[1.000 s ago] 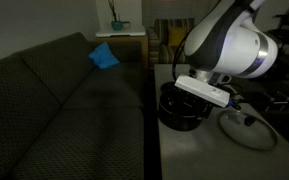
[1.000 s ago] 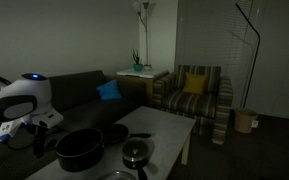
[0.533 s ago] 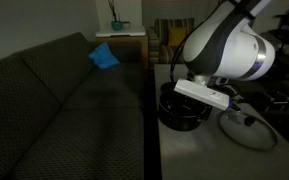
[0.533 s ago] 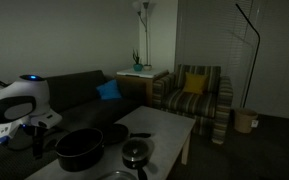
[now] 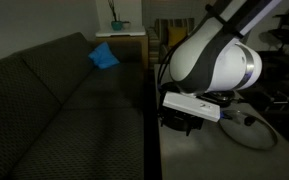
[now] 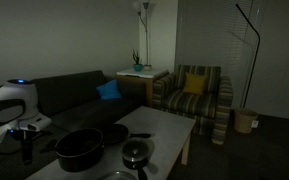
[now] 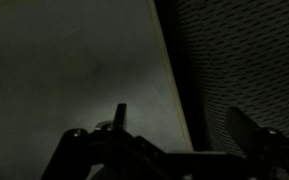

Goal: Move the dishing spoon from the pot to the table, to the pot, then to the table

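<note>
The big black pot (image 6: 79,148) stands on the pale table (image 6: 166,126). My gripper (image 6: 26,150) hangs off to the side of the pot, no lower than its rim, at the table's sofa-side edge. In the wrist view the gripper (image 7: 182,125) shows two dark fingers set apart, with bare table top (image 7: 74,60) between and beyond them, so it looks open and empty. In an exterior view the white arm (image 5: 212,65) covers the pot. I cannot make out the dishing spoon in any view; the room is very dark.
A shallower black pan (image 6: 112,133) and a small lidded pan (image 6: 135,153) stand next to the pot. A glass lid (image 5: 249,130) lies on the table. The dark sofa (image 5: 64,100) with a blue cushion (image 5: 104,57) runs along the table's edge (image 7: 164,80). An armchair (image 6: 194,95) stands beyond.
The arm has moved slightly farther from beside the pot toward the table's sofa-side edge and dropped lower. The pot and pans have not moved.
</note>
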`<move>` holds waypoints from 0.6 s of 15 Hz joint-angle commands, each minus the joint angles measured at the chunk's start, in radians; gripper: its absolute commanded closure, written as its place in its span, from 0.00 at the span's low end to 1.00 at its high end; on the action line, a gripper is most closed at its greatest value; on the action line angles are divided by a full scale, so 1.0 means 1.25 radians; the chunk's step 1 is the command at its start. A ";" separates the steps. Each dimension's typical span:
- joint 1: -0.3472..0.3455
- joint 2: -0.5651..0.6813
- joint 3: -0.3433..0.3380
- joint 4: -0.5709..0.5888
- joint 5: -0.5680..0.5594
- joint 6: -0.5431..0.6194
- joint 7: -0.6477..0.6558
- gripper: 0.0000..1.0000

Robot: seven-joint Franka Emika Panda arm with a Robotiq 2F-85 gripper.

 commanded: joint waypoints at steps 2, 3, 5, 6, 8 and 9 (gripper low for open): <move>0.026 0.013 -0.038 0.032 -0.033 -0.023 0.048 0.00; 0.023 0.017 -0.043 0.040 -0.037 -0.025 0.050 0.00; 0.011 0.025 -0.048 0.057 -0.045 -0.024 0.045 0.00; 0.006 0.028 -0.050 0.063 -0.046 -0.023 0.042 0.00; -0.006 0.034 -0.055 0.079 -0.048 -0.031 0.039 0.00; -0.014 0.039 -0.052 0.088 -0.047 -0.034 0.035 0.00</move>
